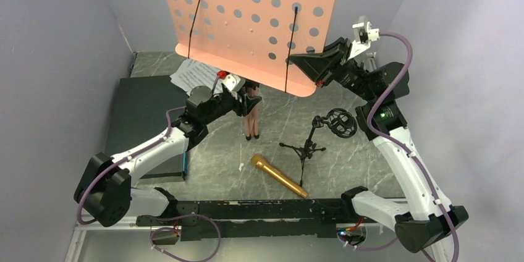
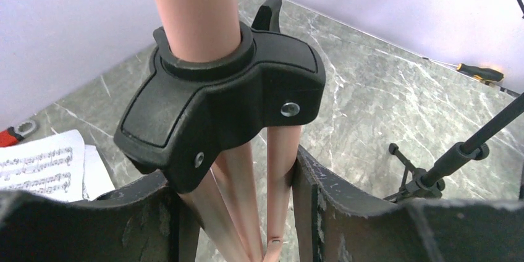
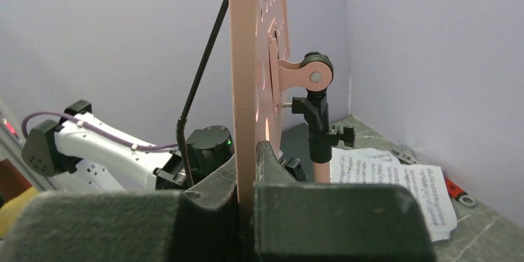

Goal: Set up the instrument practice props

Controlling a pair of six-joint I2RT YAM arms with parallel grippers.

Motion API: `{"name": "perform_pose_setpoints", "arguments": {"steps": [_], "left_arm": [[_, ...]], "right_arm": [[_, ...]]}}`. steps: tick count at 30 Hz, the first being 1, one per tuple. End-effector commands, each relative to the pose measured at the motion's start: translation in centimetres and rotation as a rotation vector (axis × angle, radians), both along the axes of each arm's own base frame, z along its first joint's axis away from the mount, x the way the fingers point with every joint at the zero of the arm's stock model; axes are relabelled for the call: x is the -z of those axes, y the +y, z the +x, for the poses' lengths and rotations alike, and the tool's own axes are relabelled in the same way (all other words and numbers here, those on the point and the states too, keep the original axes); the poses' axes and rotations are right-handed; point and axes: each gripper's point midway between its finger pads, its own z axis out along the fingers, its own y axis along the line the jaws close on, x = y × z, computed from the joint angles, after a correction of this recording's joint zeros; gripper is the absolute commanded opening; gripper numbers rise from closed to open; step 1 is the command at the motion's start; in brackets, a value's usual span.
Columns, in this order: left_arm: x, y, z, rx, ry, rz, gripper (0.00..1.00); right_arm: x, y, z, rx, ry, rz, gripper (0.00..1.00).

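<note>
The pink perforated music stand (image 1: 247, 15) stands tall at the back middle, its tripod legs (image 1: 252, 123) folded together over the table. My left gripper (image 1: 250, 98) is shut on those legs (image 2: 281, 169) just below the black hub (image 2: 216, 89). My right gripper (image 1: 315, 67) is shut on the lower right edge of the pink desk (image 3: 256, 58). White sheet-music pages (image 1: 194, 76) lie at the back left. The gold microphone (image 1: 278, 177) lies near the front. The small black tripod mic stand (image 1: 306, 147) stands to its right.
A dark flat case (image 1: 145, 120) lies on the left, partly under my left arm. An orange-handled screwdriver (image 2: 479, 73) lies by the far wall. A red-handled tool (image 3: 457, 189) sits beside the pages (image 3: 395, 178). Purple walls close in on three sides.
</note>
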Motion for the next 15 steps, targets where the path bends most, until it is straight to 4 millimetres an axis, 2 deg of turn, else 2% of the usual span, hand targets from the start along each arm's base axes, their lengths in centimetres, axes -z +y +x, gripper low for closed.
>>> {"name": "perform_pose_setpoints", "arguments": {"steps": [1,8,14,15], "left_arm": [[-8.3,-0.4,-0.6,0.031,-0.357,-0.128,0.03],[-6.4,-0.7,-0.5,0.046,-0.311,-0.062,0.03],[-5.2,-1.2,-1.0,0.097,-0.291,-0.015,0.03],[-5.0,-1.3,-1.1,0.11,-0.288,-0.006,0.03]], "right_arm": [[0.3,1.5,-5.2,-0.2,-0.064,-0.032,0.0],[2.4,0.9,-3.7,-0.097,0.014,-0.049,0.0],[3.0,0.7,-3.1,-0.063,0.03,-0.056,0.0],[2.8,0.7,-3.2,-0.065,0.027,-0.054,0.05]]}}
